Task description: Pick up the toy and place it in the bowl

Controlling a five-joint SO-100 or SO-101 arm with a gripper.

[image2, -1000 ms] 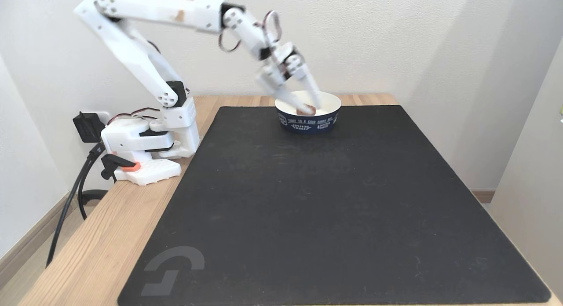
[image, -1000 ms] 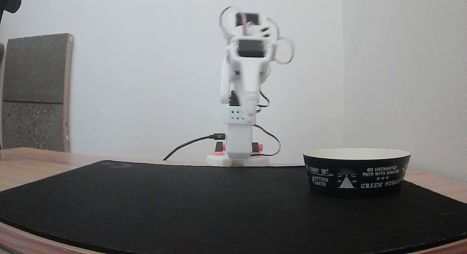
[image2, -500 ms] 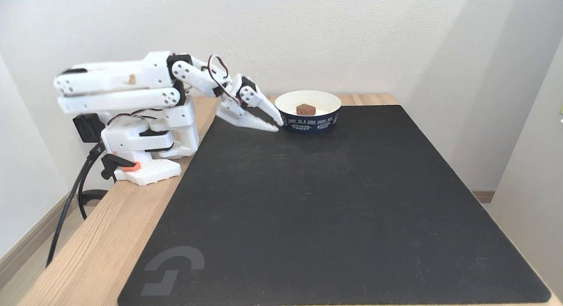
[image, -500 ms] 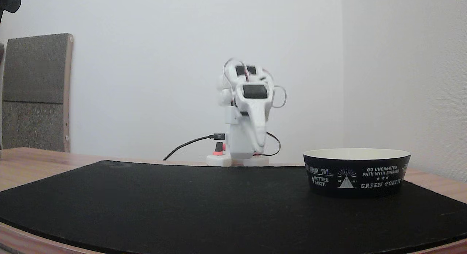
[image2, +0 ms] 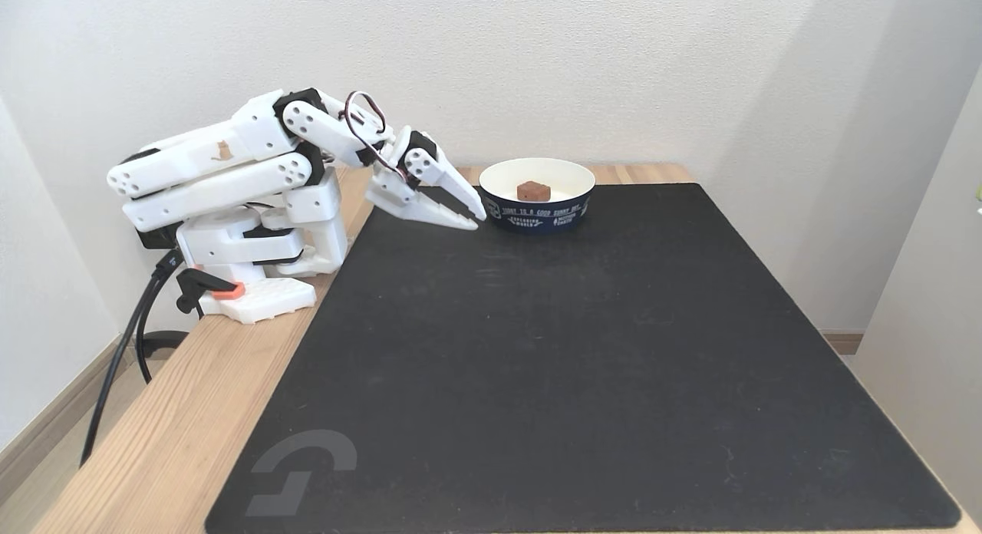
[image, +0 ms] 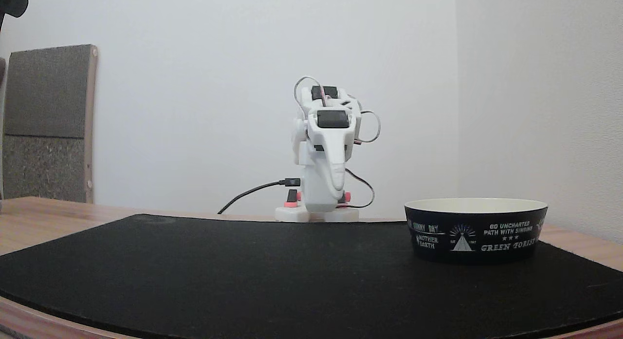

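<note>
The toy (image2: 533, 190), a small red-brown block, lies alone inside the bowl (image2: 571, 206) at the far edge of the black mat. From the low fixed view the bowl (image: 476, 230) stands at the right, black outside with white print, and its wall hides the toy. My gripper (image2: 477, 219) hangs just left of the bowl, close above the mat, shut with nothing between its fingers. The arm is folded back over its base. In the low view the gripper (image: 336, 195) points down in front of the base.
A large black mat (image2: 583, 365) covers most of the wooden table (image2: 169, 434). The white arm base (image2: 253, 265) with its cables sits at the table's left edge. A grey padded panel (image: 46, 124) leans against the wall.
The gripper has left the toy in the bowl, pulled back left out of it and shut. The arm has folded down low over its base and risen slightly in the last half second.
</note>
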